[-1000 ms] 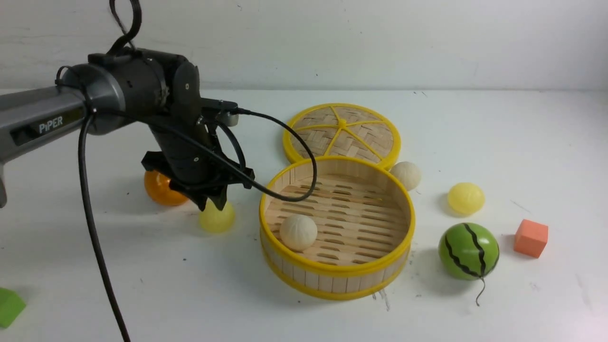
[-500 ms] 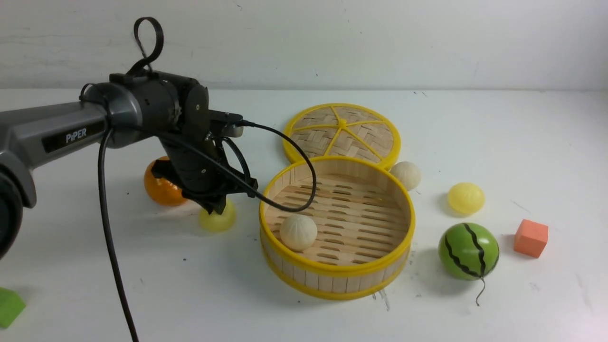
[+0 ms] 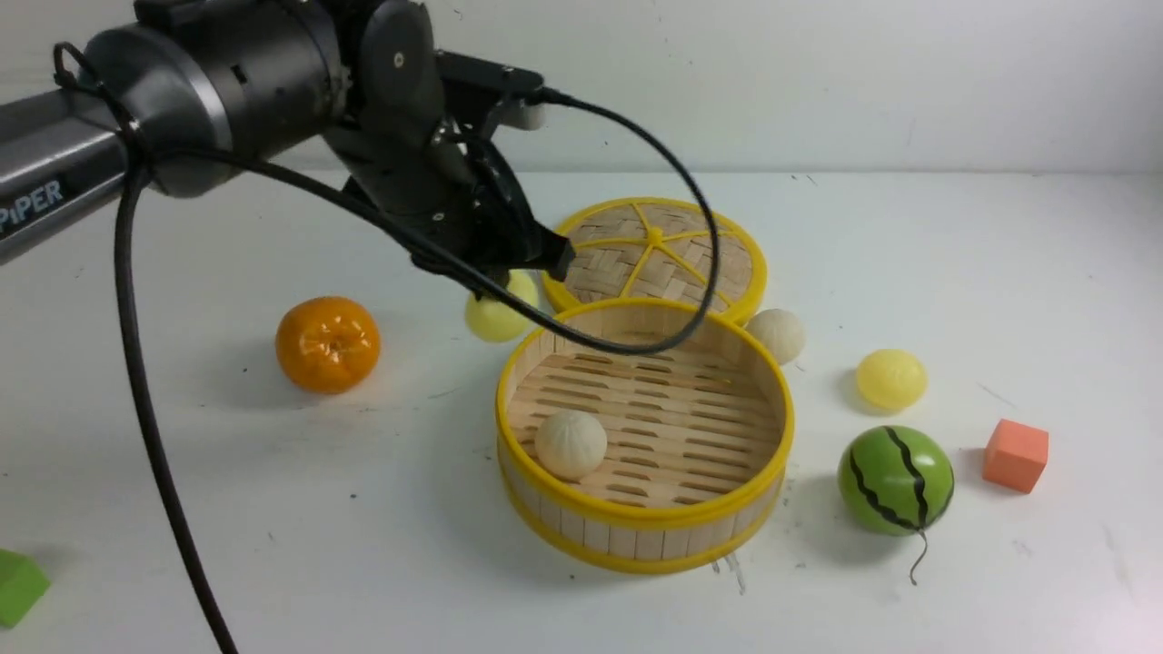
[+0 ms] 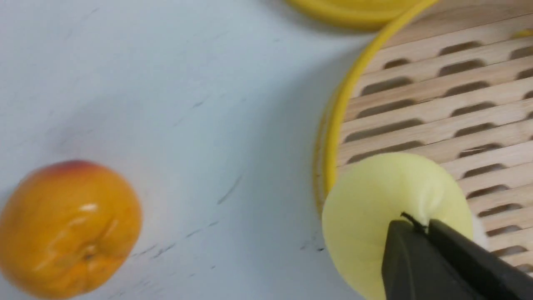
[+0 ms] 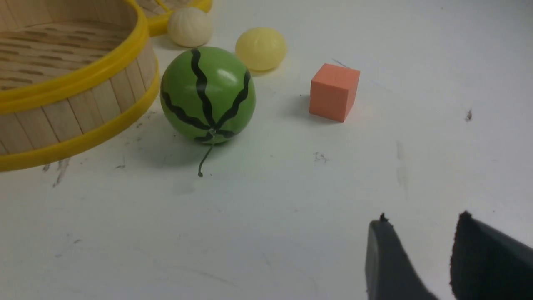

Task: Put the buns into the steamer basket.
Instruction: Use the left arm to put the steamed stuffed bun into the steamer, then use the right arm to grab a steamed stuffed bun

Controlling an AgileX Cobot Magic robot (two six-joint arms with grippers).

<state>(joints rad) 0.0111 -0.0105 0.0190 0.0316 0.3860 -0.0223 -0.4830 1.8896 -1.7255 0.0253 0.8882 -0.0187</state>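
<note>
The dark fingers (image 4: 458,258) of the left gripper (image 4: 417,227) are seen closed on the pleated top of a pale yellow bun (image 4: 374,204), which is pinched between them and carried off the white table (image 3: 273,509). The bun is held at the far-left edge of the steamer basket (image 3: 645,522) — in the left wrist view it is seen overlapping the yellow rim and part of the slatted floor. Inside the basket, against its near-left wall, an off-white bun (image 3: 570,443) is lying. A second off-white bun (image 3: 776,334) is found outside, just beside the basket's far-right wall and next to the woven lid (image 3: 654,254), which is laid flat on the far side of the basket. A second pale yellow bun (image 3: 891,379) is set on the table further right, apart from the basket. Nearer than it a green striped watermelon ball (image 3: 896,479) is placed, with an orange cube (image 3: 1015,455) to its right. An orange fruit (image 3: 327,344) is left well to the left of the basket, and a green block (image 3: 18,586) is cut off by the near-left edge of the front view. The right gripper (image 5: 420,216) is shown only in its own wrist view — its two fingers are parted with nothing between them, over the table on the near side of the watermelon ball and the cube.
</note>
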